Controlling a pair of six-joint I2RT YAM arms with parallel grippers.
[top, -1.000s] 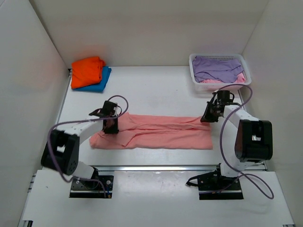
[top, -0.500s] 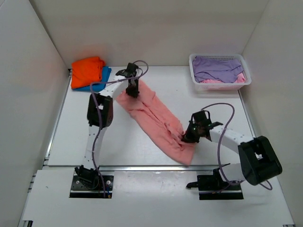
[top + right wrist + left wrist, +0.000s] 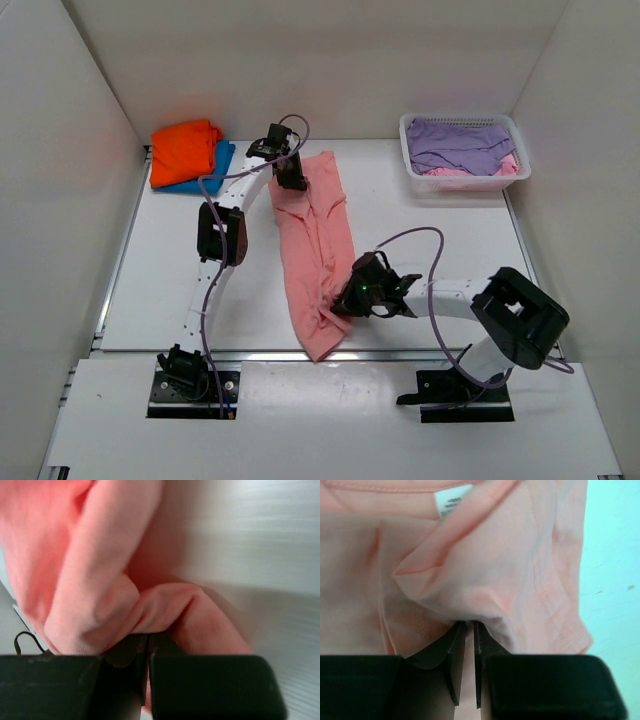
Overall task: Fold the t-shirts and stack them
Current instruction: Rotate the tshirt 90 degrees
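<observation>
White all round here: a white tabletop [image 3: 430, 240] boxed in by plain white walls [image 3: 300, 60] at the back and both sides, with a metal rail [image 3: 400, 354] along its near edge.

Down the middle lies the salmon-pink t-shirt [image 3: 315, 250], a long rumpled strip running from far to near. At its far end the left claw [image 3: 291, 180] is clenched on a fold of that shirt, the jaws all but touching, and the wrist view shows cloth bunched just past them with a white label [image 3: 451, 499] further up. On the shirt's near right edge the right claw [image 3: 345, 303] is clamped tight on a pinch of the same pink cloth, arm reaching in low across the surface.

Well to the far left of the pink shirt, in the corner, a bright orange t-shirt [image 3: 185, 148] sits folded on a blue t-shirt [image 3: 210, 180]. Well to its far right, against the wall, stands a white mesh basket [image 3: 460, 183] holding a lavender-purple t-shirt [image 3: 460, 140], loosely heaped, with a sliver of another pink cloth [image 3: 450, 172] under it.
</observation>
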